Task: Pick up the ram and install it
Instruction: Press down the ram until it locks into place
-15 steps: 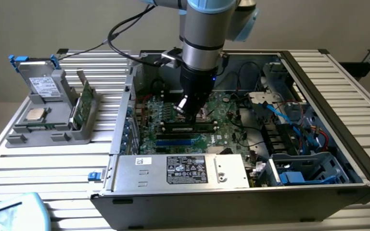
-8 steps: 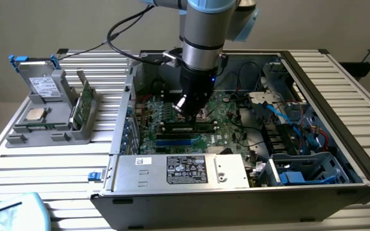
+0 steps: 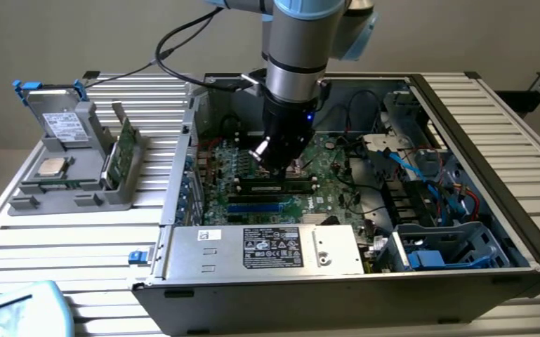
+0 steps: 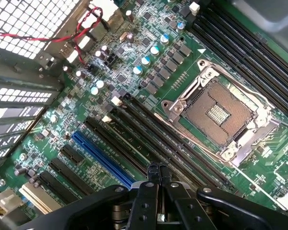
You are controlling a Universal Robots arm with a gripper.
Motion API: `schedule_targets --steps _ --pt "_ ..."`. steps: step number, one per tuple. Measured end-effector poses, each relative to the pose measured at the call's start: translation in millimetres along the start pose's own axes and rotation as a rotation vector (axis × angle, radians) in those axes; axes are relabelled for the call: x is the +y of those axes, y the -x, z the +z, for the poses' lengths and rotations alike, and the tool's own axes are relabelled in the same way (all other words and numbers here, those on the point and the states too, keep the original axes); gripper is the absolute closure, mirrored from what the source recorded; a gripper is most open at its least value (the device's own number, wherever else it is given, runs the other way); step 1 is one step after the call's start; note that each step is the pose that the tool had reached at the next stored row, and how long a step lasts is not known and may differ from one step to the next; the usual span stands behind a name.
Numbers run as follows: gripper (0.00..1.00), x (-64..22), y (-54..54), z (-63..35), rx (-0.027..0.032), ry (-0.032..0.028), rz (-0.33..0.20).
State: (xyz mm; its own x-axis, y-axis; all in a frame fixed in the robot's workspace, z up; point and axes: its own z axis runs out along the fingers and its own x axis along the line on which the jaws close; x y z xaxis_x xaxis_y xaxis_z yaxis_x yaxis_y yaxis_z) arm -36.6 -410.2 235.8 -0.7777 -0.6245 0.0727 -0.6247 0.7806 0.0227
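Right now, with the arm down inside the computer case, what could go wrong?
The shut end effector sits low over the ram, which appears to lie in its slot; an off-centre push could leave one end unseated or flex the motherboard. The open CPU socket lies beside the slots; a sideways slip could damage its exposed contacts.

Long narrow dark-green circuit-board ram stick (image 3: 272,187) with dark chips: lying level, edge-on, seated lengthwise in motherboard slot inside open case, directly beneath arm tip. Ends sit at slot latches. Label not discernible.
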Motion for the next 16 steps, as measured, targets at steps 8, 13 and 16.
schedule_targets --steps 8,13,16 --pt "0.89 0.0 0.0 0.0 -0.0032 0.0073 0.108" --pt "0.89 0.0 0.0 0.0 -0.0049 0.0124 0.180" --pt "0.89 0.0 0.0 0.0 -0.0059 0.0156 0.224"
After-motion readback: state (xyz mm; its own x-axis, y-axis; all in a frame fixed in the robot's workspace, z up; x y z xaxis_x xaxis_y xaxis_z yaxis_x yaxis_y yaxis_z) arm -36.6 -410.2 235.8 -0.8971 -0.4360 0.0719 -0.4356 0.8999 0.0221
